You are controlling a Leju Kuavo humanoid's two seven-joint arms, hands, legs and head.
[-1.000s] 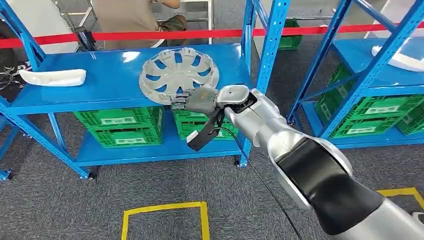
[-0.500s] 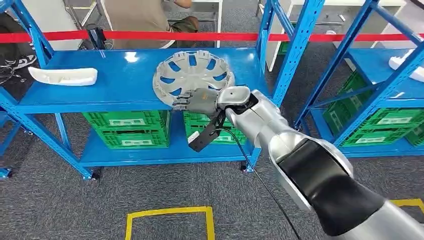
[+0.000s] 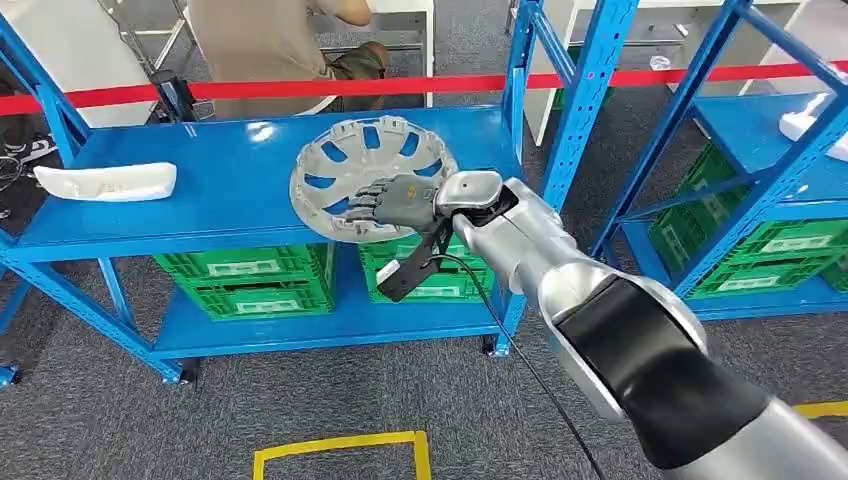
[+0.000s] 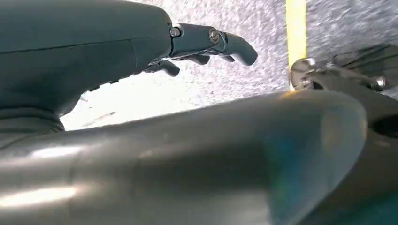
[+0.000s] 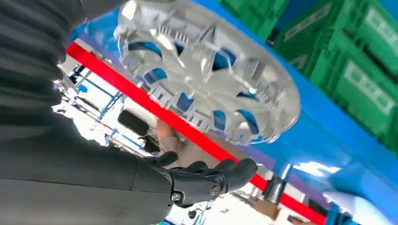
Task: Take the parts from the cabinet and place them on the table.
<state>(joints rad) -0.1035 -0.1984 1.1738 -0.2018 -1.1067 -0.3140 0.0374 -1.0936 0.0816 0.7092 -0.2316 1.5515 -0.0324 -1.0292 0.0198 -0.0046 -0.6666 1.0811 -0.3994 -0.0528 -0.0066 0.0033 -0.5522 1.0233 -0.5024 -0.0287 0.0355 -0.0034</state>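
Note:
A silver wheel cover (image 3: 340,165) lies flat on the blue cabinet shelf (image 3: 220,190), its near rim out over the shelf's front edge. My right hand (image 3: 395,200) is open over the near part of the cover, not gripping it. In the right wrist view the wheel cover (image 5: 206,79) is close beyond the dark fingers (image 5: 202,180). A white moulded part (image 3: 105,182) lies at the shelf's left end. My left hand (image 4: 206,42) hangs over the grey floor, fingers apart and holding nothing.
Green crates (image 3: 245,280) fill the lower shelf. A blue upright (image 3: 575,130) stands just right of my arm. Another rack (image 3: 760,130) at the right carries a white part (image 3: 815,125). Red barrier tape (image 3: 450,85) and a person (image 3: 260,40) are behind. A yellow floor square (image 3: 340,445) lies below.
The wheel cover still lies where it was on the shelf; my right hand has shifted over it. The camera has also shifted, so the whole scene moved.

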